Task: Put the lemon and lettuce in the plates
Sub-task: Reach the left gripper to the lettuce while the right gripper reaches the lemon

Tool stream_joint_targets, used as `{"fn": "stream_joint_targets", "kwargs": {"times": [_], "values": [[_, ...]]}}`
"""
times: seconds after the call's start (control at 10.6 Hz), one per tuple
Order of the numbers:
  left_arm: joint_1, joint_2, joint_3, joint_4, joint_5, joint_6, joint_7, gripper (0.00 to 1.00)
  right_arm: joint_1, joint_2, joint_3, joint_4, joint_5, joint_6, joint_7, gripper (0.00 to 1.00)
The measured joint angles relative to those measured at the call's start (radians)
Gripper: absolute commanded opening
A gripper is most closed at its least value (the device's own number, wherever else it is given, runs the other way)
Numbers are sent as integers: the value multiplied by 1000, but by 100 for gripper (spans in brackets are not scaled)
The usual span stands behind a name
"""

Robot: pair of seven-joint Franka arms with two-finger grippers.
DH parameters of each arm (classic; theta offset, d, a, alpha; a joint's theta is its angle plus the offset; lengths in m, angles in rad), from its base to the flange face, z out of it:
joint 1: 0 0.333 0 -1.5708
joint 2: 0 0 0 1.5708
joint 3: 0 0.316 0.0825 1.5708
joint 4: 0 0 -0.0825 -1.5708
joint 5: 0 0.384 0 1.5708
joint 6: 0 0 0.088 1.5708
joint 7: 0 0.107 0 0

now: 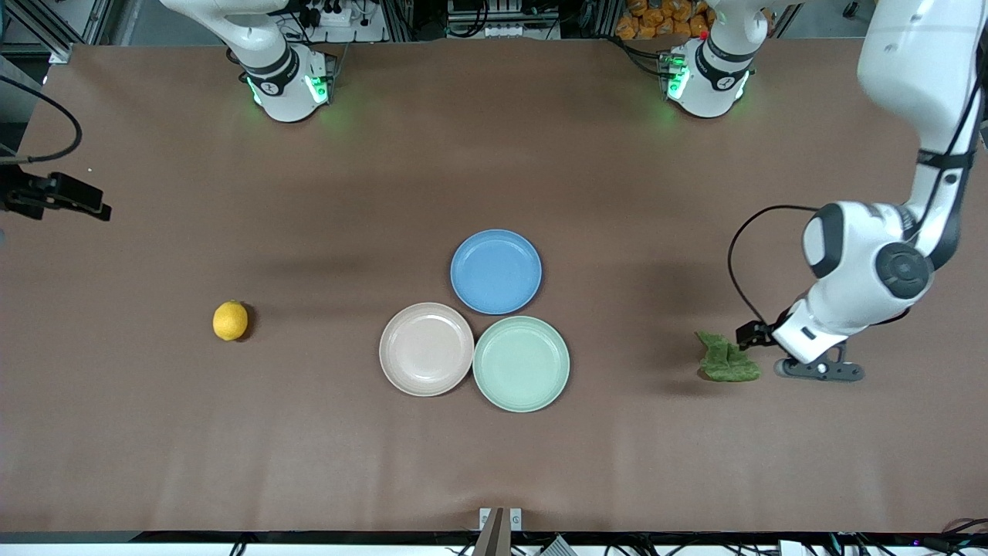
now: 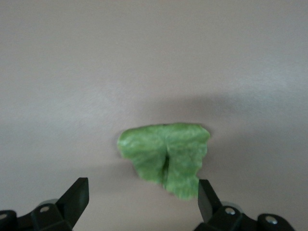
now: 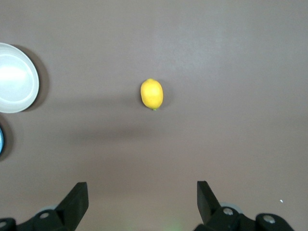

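Observation:
The yellow lemon [image 1: 230,320] lies on the brown table toward the right arm's end. It also shows in the right wrist view [image 3: 151,93], well below my open, empty right gripper [image 3: 142,199]. The right gripper shows at the left edge of the front view. The green lettuce [image 1: 725,359] lies toward the left arm's end. My left gripper [image 1: 755,337] is low beside it, open and empty. In the left wrist view the lettuce [image 2: 166,156] lies just ahead of the open left gripper [image 2: 142,197], its edge close to one finger [image 2: 207,197]. The pink plate [image 1: 426,349] and the mint green plate [image 1: 521,363] sit side by side mid-table, both empty.
An empty blue plate [image 1: 495,271] touches both plates, farther from the front camera. My black right gripper with a cable [image 1: 58,197] shows at the table's edge at the right arm's end. The pink plate's rim [image 3: 29,91] and a sliver of the blue plate [image 3: 1,140] show in the right wrist view.

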Motion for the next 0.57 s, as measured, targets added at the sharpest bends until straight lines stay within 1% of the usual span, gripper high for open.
{"fn": "stream_joint_targets", "kwargs": {"times": [0.09, 0.28, 0.57], "values": [[-2, 41, 0, 2, 22, 52, 0, 100, 0, -4, 0, -43, 12, 54, 0, 100], [-4, 110, 0, 10, 35, 128, 1, 100, -1, -5, 7, -169, 24, 208, 0, 100], [-4, 142, 0, 19, 35, 162, 1, 100, -1, -5, 24, -300, 25, 353, 0, 100]]}}
